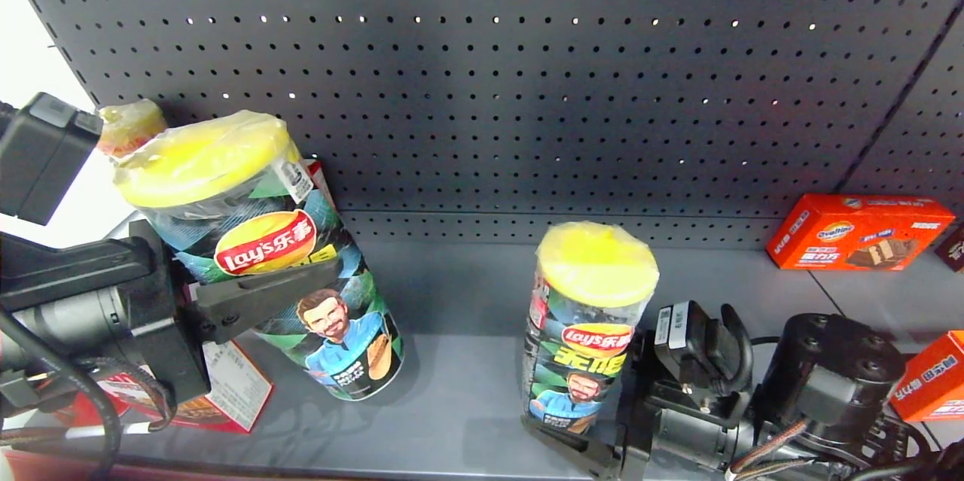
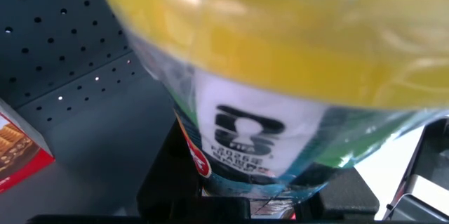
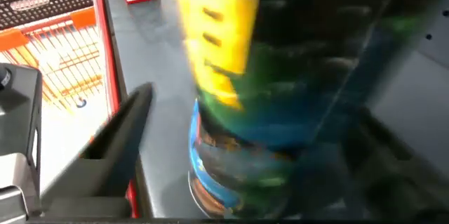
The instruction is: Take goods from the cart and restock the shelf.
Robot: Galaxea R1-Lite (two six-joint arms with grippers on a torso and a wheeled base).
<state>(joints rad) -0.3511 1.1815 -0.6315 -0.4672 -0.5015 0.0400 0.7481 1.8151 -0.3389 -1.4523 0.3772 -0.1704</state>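
Observation:
Two chip cans with yellow lids are over the grey shelf [image 1: 467,391]. The left can [image 1: 256,240] leans to the left, and my left gripper [image 1: 294,278] is shut on its middle, one finger [image 1: 263,296] crossing its front. This can's lid and label [image 2: 280,76] are close up in the left wrist view. The right can [image 1: 587,323] stands upright on the shelf. My right gripper [image 1: 587,409] is open around its lower part. In the right wrist view a gap shows between one finger [image 3: 119,147] and the can [image 3: 238,147].
A perforated back wall [image 1: 527,89] closes the shelf behind. Orange boxes [image 1: 858,231] [image 1: 934,375] lie at the right, a red and white box [image 1: 226,391] under the left can, and another can [image 1: 132,127] far left. An orange cart [image 3: 49,48] stands beyond the shelf's red edge.

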